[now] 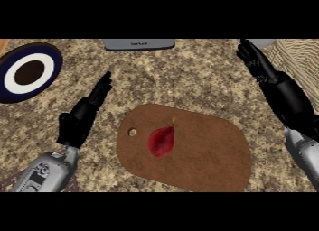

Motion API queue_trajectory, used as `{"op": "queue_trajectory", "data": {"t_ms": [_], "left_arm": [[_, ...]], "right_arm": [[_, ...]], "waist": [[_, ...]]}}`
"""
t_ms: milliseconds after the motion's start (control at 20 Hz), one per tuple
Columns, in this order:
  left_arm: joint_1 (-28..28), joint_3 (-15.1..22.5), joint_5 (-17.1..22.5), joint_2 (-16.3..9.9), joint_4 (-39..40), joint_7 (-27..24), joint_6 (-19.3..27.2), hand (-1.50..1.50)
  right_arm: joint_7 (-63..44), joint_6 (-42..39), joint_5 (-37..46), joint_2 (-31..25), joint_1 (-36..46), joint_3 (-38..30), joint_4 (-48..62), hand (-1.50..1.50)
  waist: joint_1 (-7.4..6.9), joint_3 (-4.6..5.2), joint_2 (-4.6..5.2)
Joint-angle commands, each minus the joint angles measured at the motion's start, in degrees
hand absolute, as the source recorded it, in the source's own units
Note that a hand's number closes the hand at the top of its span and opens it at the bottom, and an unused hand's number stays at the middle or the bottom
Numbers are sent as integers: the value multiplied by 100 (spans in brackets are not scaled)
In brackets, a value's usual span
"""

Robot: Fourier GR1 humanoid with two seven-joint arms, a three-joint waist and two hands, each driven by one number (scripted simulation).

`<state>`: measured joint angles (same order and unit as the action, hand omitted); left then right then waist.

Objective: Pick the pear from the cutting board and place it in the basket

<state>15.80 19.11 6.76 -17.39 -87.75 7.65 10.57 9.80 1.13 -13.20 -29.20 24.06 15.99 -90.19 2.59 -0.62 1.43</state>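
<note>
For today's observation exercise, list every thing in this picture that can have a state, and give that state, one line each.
Red pear: lying on the board, not held.
Brown wooden cutting board: flat on the counter, carrying the pear.
Woven wicker basket: at the right edge, contents not visible.
Dark blue and white round plate: on the counter, far left.
Left robot hand: open, holding nothing.
Right robot hand: open, holding nothing, near the basket.

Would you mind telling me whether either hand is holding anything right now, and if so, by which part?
Nothing is held. The left hand and right hand are open; the pear lies untouched on the cutting board.
</note>
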Motion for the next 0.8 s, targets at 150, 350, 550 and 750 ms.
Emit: {"op": "queue_trajectory", "data": {"t_ms": [150,350,550,750], "left_arm": [[-177,-1042,348,-600,286,285,34,0],[-441,-1299,711,-629,620,228,-183,0],[-299,-1342,795,-657,788,316,-338,0],[-482,-1435,822,-705,791,298,-386,0]], "right_arm": [[283,985,-477,710,-252,-1033,311,150],[230,1190,1320,575,-72,466,314,150],[-436,2673,2867,1762,437,1522,763,-150],[-1800,3637,3838,2766,1296,1609,1312,-150]], "waist": [[-327,50,-126],[-490,83,-124],[-528,89,-119],[-436,83,-164]]}}
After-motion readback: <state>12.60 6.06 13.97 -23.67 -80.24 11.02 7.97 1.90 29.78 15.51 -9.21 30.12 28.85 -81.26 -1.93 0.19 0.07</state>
